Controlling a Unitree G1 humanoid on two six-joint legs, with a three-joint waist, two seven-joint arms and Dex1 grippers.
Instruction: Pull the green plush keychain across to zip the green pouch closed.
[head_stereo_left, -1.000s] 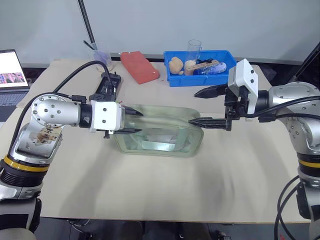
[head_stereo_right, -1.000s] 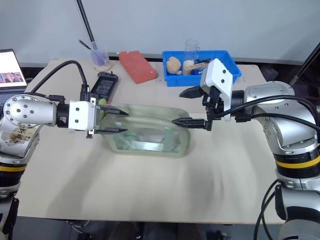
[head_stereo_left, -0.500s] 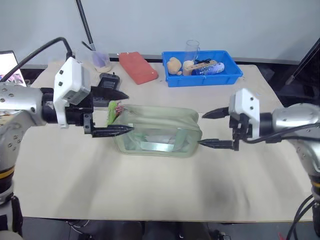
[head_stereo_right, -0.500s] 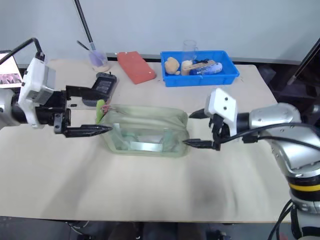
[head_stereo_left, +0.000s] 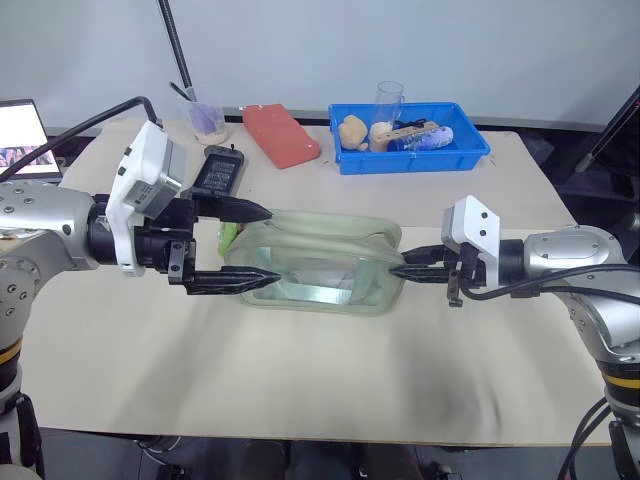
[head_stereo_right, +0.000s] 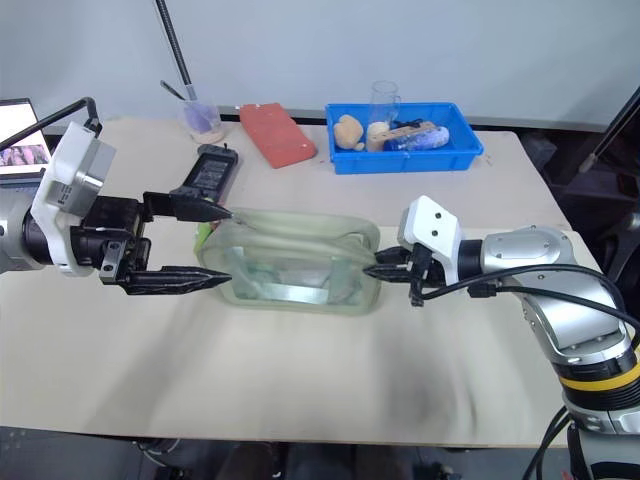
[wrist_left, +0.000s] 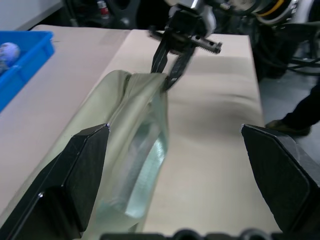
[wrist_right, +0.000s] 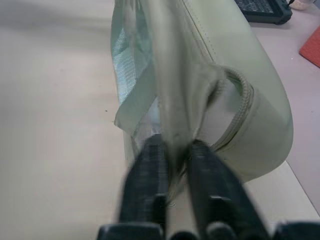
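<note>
**A:** In the left eye view, where did you have things?

**B:** Your green pouch (head_stereo_left: 318, 268) lay near the middle of the table (head_stereo_left: 330, 380), well short of the blue tray (head_stereo_left: 410, 150) at the far edge. Your right gripper (head_stereo_left: 412, 272) was clenched on the pouch's right end. Your left gripper (head_stereo_left: 258, 246) stood released, fingers wide, one above and one below the left end. The green plush keychain (head_stereo_left: 228, 236) sat at that left end, between the open fingers, not gripped.

**A:** And the right eye view?

**B:** Same layout: the keychain (head_stereo_right: 203, 233) poked out at the pouch's left end, near the black device (head_stereo_right: 205, 170) and the red pad (head_stereo_right: 277, 133) further back.

**A:** Left wrist view?

**B:** You looked down the pouch between your two spread fingers (wrist_left: 75, 175); at the far end your right gripper pinched the fabric.

**A:** Right wrist view?

**B:** Your fingers (wrist_right: 150, 175) were shut on a fold of fabric at the pouch's end, beside the zipper track (wrist_right: 235, 120).

**A:** So how far along were you?

**B:** Early, I judged. The pouch was anchored, but the keychain was not yet taken and the whole pull across was left.
</note>
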